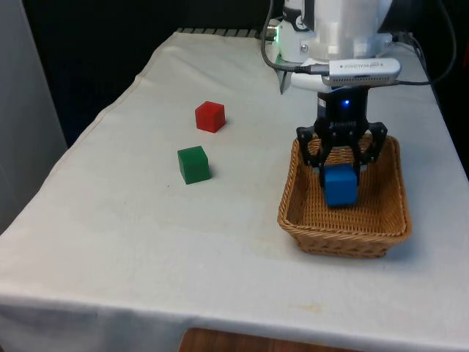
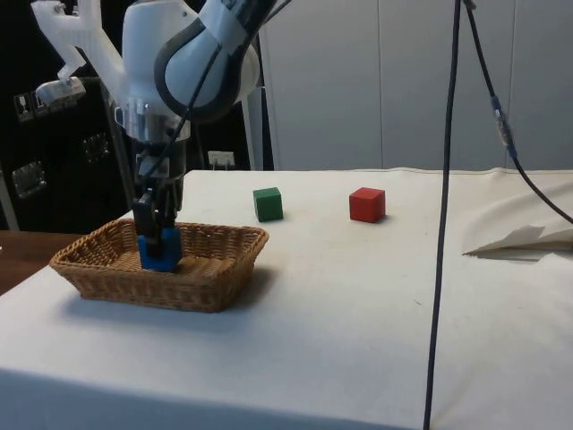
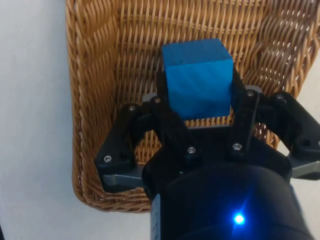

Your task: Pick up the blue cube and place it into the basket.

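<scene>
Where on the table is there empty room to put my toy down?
The near stretch of white cloth in front of the green cube and the basket is bare. So is the strip between the green cube and the basket. The basket is crowded: the gripper holds the blue cube inside it. The red cube sits farther back.

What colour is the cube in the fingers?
Blue cube, clearest in the wrist view.

Lab — robot arm [image 2: 192,54], cloth-covered table [image 1: 146,242], black curtains [image 1: 95,44].
</scene>
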{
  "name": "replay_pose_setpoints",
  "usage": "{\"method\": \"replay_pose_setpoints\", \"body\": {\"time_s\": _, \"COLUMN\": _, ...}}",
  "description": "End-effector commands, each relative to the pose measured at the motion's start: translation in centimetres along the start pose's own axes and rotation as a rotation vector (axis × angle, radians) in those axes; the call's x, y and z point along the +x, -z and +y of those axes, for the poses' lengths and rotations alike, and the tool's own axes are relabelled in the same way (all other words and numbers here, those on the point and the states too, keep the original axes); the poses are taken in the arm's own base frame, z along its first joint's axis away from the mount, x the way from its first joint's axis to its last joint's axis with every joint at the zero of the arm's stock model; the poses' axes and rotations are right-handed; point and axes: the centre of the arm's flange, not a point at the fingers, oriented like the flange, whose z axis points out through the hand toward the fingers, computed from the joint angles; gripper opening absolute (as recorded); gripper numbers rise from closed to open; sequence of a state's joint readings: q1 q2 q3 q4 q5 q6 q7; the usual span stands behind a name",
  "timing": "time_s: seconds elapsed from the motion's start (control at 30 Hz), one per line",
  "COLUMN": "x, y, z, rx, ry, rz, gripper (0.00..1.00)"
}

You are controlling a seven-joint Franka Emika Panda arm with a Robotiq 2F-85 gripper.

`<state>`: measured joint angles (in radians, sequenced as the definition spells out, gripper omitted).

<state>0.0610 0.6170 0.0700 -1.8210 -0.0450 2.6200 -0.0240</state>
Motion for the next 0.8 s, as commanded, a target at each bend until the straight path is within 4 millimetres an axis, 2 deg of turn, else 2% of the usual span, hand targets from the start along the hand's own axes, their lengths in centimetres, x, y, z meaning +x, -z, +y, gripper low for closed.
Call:
{"method": "replay_pose_setpoints", "body": {"time_s": 0.0, "x": 0.05, "y": 0.05, "z": -0.05, "rx": 0.002, "ry": -0.001, "rz": 0.002, "gripper": 0.01}}
{"method": "replay_pose_setpoints", "body": {"time_s": 0.07, "x": 0.04, "y": 0.04, "z": -0.06, "rx": 0.001, "ry": 0.000, "rz": 0.001, "gripper": 0.01}}
{"method": "replay_pose_setpoints", "body": {"time_s": 0.13, "x": 0.04, "y": 0.04, "z": 0.01, "rx": 0.000, "ry": -0.001, "rz": 0.001, "gripper": 0.07}}
{"method": "replay_pose_setpoints", "body": {"time_s": 0.17, "x": 0.00, "y": 0.00, "z": 0.00, "rx": 0.000, "ry": -0.001, "rz": 0.000, "gripper": 0.16}}
{"method": "replay_pose_setpoints", "body": {"time_s": 0.2, "x": 0.00, "y": 0.00, "z": -0.07, "rx": 0.000, "ry": 0.001, "rz": 0.000, "gripper": 0.30}}
{"method": "replay_pose_setpoints", "body": {"time_s": 0.23, "x": -0.01, "y": -0.01, "z": 0.00, "rx": 0.000, "ry": 0.000, "rz": -0.001, "gripper": 0.41}}
{"method": "replay_pose_setpoints", "body": {"time_s": 0.27, "x": -0.01, "y": -0.01, "z": -0.07, "rx": 0.000, "ry": 0.001, "rz": -0.001, "gripper": 0.41}}
{"method": "replay_pose_setpoints", "body": {"time_s": 0.37, "x": -0.01, "y": -0.01, "z": -0.07, "rx": 0.000, "ry": 0.001, "rz": -0.001, "gripper": 0.70}}
{"method": "replay_pose_setpoints", "body": {"time_s": 0.4, "x": -0.01, "y": -0.01, "z": -0.07, "rx": 0.000, "ry": 0.001, "rz": -0.001, "gripper": 0.90}}
{"method": "replay_pose_setpoints", "body": {"time_s": 0.43, "x": -0.01, "y": -0.01, "z": -0.07, "rx": 0.000, "ry": 0.001, "rz": -0.001, "gripper": 0.97}}
{"method": "replay_pose_setpoints", "body": {"time_s": 0.47, "x": -0.01, "y": -0.01, "z": -0.07, "rx": 0.000, "ry": 0.001, "rz": -0.001, "gripper": 1.00}}
{"method": "replay_pose_setpoints", "body": {"time_s": 0.77, "x": 0.14, "y": 0.47, "z": 0.00, "rx": -0.001, "ry": -0.001, "rz": 0.004, "gripper": 1.00}}
